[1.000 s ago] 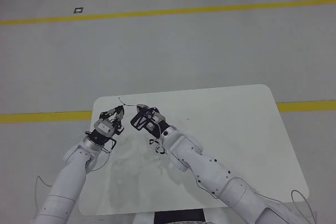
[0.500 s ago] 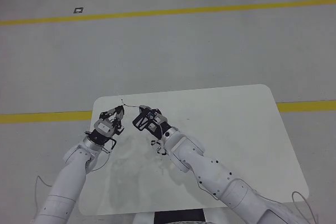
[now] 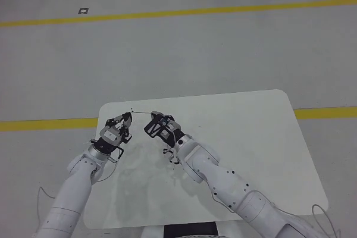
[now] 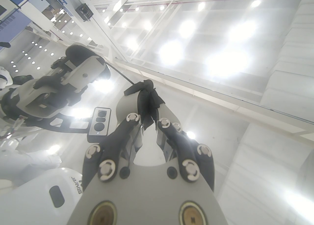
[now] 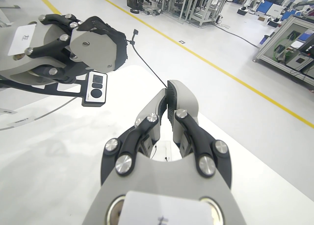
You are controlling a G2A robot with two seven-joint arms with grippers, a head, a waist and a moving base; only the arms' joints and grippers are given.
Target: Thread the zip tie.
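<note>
thin black zip tie (image 5: 149,64), ribbed right tool (image 5: 167,93)

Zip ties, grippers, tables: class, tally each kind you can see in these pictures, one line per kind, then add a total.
Zip tie: 1
Grippers: 2 (left gripper, right gripper)
Table: 1
Total: 4

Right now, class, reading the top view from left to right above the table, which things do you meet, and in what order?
left end effector → zip tie → right end effector. Both end effectors are shut on the zip tie, which spans the gap between them.
</note>
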